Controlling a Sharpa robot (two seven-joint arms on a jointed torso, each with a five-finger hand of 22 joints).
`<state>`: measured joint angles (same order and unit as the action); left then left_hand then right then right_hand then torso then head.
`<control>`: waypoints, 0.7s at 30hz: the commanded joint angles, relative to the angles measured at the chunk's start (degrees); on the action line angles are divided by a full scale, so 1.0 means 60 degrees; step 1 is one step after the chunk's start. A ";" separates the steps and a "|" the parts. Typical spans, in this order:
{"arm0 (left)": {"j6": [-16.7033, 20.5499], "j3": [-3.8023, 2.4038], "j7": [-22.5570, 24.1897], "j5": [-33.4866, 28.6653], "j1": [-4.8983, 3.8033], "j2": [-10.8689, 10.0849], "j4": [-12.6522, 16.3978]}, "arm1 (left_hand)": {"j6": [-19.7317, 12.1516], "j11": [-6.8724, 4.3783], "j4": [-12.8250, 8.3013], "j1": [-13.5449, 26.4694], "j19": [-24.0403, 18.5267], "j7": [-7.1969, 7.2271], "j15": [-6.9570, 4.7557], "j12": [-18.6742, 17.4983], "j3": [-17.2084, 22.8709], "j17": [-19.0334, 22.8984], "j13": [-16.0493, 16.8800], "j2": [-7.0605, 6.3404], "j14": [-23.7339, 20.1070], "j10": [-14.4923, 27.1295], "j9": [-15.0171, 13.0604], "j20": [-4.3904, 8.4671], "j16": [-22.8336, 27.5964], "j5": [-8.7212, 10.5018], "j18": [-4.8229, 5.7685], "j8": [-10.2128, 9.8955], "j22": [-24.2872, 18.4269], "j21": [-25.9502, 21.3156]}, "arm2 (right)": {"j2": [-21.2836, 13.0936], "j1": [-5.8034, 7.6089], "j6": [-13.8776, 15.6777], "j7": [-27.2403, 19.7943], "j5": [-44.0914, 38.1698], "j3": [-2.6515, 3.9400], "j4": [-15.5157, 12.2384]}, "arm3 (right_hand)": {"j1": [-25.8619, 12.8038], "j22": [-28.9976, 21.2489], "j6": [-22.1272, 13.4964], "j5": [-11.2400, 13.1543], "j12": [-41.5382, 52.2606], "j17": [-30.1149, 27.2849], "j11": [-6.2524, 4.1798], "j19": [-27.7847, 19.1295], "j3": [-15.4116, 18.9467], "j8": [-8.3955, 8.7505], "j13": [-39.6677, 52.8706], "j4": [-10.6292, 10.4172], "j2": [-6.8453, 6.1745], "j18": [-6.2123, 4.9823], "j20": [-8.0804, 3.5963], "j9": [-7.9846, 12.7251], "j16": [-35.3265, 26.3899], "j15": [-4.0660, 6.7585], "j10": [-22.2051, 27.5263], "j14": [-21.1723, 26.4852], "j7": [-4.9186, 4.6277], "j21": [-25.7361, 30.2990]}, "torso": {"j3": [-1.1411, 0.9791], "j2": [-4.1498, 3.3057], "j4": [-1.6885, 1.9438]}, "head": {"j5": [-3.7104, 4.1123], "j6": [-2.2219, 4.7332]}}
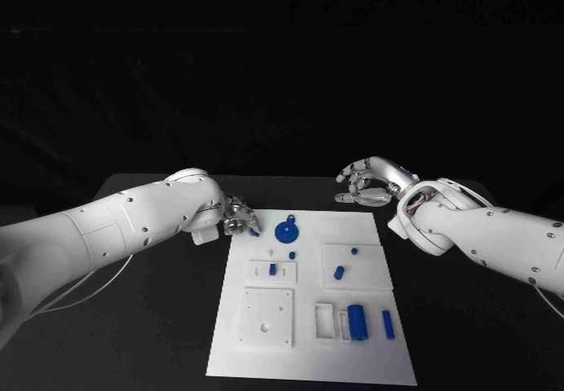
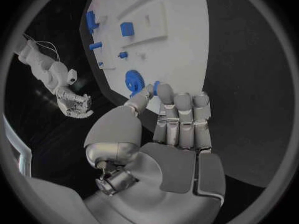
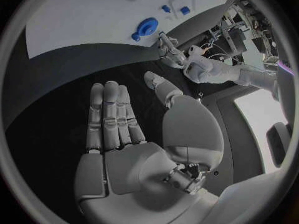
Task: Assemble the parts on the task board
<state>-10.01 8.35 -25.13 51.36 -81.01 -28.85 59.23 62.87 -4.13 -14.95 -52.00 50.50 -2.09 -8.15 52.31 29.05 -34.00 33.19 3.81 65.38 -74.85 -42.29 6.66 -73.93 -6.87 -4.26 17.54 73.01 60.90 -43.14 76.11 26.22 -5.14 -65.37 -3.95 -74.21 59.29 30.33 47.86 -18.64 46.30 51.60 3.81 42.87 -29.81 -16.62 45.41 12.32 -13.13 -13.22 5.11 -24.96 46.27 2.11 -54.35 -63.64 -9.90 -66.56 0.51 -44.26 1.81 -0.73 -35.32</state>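
The white task board lies in the middle of the black table. A blue gear stands near the board's far left corner. A small blue part is just inside the board's left edge, right at the fingertips of my left hand. That hand's fingers lie together with the thumb alongside; whether they grip the part is unclear. My right hand hovers past the board's far right corner with its palm bare and nothing in it.
Several more blue parts sit on the board: a peg, a short cylinder, a small block, a larger block and a bar. A raised white square plate lies at the near left.
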 commanded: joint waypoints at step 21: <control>0.2522 0.0671 0.0137 0.0296 0.0003 -0.2129 0.3741 | 0.1034 -0.0320 -0.0109 0.0047 0.0865 0.0327 -0.0311 0.0120 0.0097 -0.0096 0.0347 -0.0390 0.0903 -0.0932 0.0111 0.1326 -0.0438 -0.0943 -0.0035 0.0649 0.0155 0.0409 | -0.0062 -0.0001 0.0014 -0.0175 0.0229 0.0002 0.0029 | 0.0033 0.0002 -0.0098 -0.0019 -0.0025 -0.0032 0.0049 -0.0051 0.0013 -0.0033 -0.0125 -0.0074 -0.0046 -0.0013 0.0116 -0.0007 -0.0128 -0.0113 0.0094 0.0032 -0.0070 0.0104 | 0.0015 -0.0007 0.0010 | -0.0026 -0.0024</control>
<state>2.83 12.31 -24.46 51.27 -80.99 -41.34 80.88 66.33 -4.12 -15.72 -51.66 55.34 -2.32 -7.97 53.00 29.50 -34.55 35.24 1.81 68.61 -78.14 -41.42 8.20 -76.53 -12.37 -3.59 17.53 73.92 63.21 -43.47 76.11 26.28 -5.51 -64.21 -3.95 -73.96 59.30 30.33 47.53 -18.64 46.30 51.49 4.10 42.67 -29.66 -16.62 44.70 12.16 -13.12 -12.88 5.31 -24.95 45.81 1.93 -54.06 -63.46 -10.02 -66.32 0.58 -44.25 1.85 -0.84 -35.40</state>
